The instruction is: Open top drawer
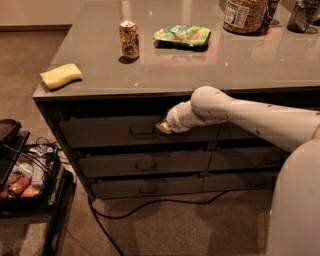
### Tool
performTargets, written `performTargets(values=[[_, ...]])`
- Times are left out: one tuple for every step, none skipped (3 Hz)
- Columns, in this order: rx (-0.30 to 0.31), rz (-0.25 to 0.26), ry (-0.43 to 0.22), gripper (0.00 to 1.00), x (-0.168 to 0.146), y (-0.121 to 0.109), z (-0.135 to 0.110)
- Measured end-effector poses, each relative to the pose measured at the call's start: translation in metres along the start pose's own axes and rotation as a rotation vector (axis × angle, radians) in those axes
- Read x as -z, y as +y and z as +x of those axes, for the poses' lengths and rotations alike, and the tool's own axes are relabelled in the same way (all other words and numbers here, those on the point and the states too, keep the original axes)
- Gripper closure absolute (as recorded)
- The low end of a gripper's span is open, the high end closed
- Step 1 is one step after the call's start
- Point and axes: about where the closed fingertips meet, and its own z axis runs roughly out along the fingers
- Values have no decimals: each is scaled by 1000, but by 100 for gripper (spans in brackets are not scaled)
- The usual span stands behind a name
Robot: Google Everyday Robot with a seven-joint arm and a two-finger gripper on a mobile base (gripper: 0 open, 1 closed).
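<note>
The top drawer [100,132] is the uppermost of the left stack under the grey counter, with a small rectangular pull handle [142,131] at its centre. Its front looks flush with the cabinet. My gripper [163,127] is at the end of the white arm, which reaches in from the right. It sits in front of the drawer's face, just right of the handle and close to it. Whether it touches the handle does not show. Two shallower drawers [142,164] lie below.
On the counter [240,60] are a yellow sponge [61,75], a drink can [129,39], a green snack bag [182,35] and a jar [245,15]. A low cart [25,185] with clutter stands at the left. A black cable [150,202] lies on the floor.
</note>
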Motion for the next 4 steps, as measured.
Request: performTargets(values=[[0,0,0,61,0,0,0],[-3,2,-1,37,1,-1,1],[-3,2,-1,14,2,-5,-1],[-25,3,2,0,2,-2,8]])
